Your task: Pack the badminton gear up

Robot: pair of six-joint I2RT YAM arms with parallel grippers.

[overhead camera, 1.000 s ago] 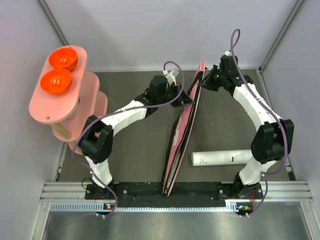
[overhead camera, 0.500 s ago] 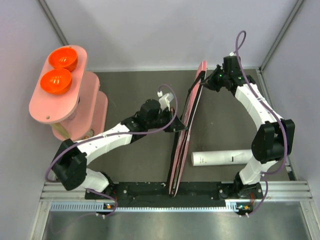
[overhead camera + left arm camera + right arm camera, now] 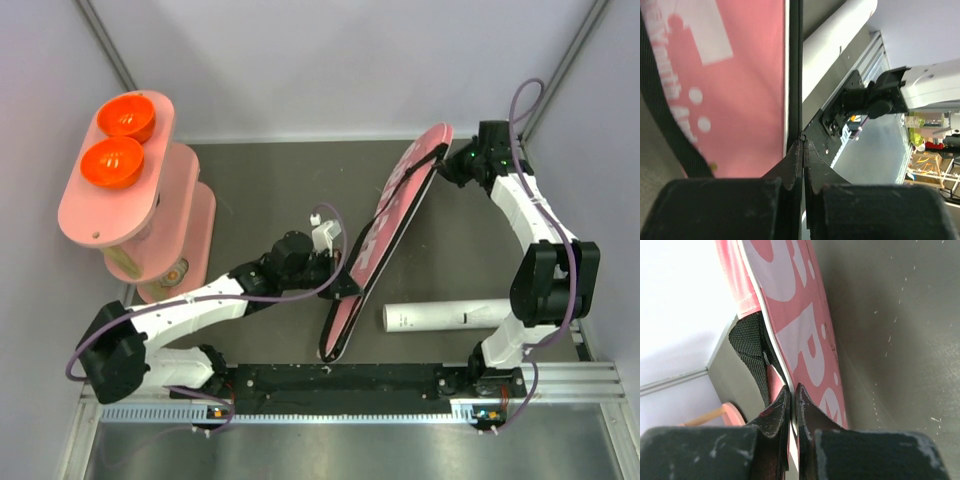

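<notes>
**Bag** [image 3: 385,235]: pink, racket-shaped, with white lettering and a black edge. It is held on a slant over the middle of the table [image 3: 270,190]. The wide end is at the far right near the back wall, and the narrow end is near, close to the rail between the arm bases. Whether the near end touches the table cannot be told.

**Left fingers** [image 3: 345,283]: closed on the bag's right edge, towards the narrow end. In the left wrist view the two tips [image 3: 792,165] are pressed together on the black edging, with the pink face to their left.

**Right fingers** [image 3: 447,168]: closed on the rim of the wide end, at its right side. In the right wrist view the tips [image 3: 780,407] pinch the white-piped edge, and the lettered face runs away from them.

**Strap** [image 3: 751,352]: black, hanging against the bag's back just beside the right fingers.

**Tube** [image 3: 450,317]: white, lying flat on the table to the right of the bag's narrow end. It is near the right arm's base and apart from both sets of fingers.

**Stand** [image 3: 100,215]: pink, oval, at the far left, with two orange bowls [image 3: 125,117] on top.
</notes>
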